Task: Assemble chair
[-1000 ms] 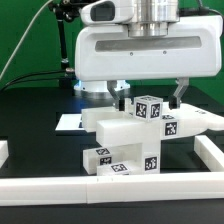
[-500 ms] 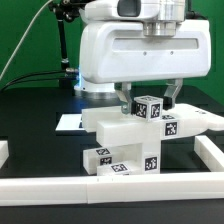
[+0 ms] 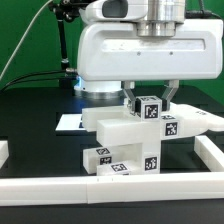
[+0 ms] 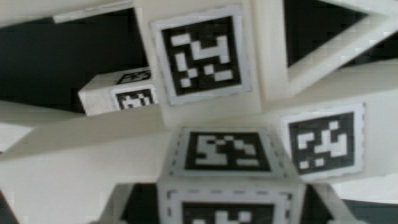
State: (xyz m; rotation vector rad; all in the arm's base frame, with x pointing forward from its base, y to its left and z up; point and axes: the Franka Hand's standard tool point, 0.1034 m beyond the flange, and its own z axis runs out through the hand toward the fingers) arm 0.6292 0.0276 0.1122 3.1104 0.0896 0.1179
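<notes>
The white chair parts sit stacked near the front rim: a flat slab (image 3: 125,128), a tagged bar (image 3: 190,122) reaching to the exterior view's right, and low tagged blocks (image 3: 125,160) beneath. A tagged square leg block (image 3: 149,107) stands on top. My gripper (image 3: 148,99) hangs straight over it, with one finger on each side of the block, gripping it. In the wrist view the block's tagged top (image 4: 224,150) lies between the dark fingertips (image 4: 143,205), and a long tagged bar (image 4: 199,50) runs beyond it.
A low white rim wall (image 3: 110,187) runs along the front and up the exterior view's right side (image 3: 212,152). The marker board (image 3: 70,122) lies flat on the black table behind the parts. A green backdrop and cables stand at the back left.
The gripper has stayed at the same height over the leg block, and its fingers have closed onto the block's sides. The leg block has turned between the fingers; the other chair parts have not moved.
</notes>
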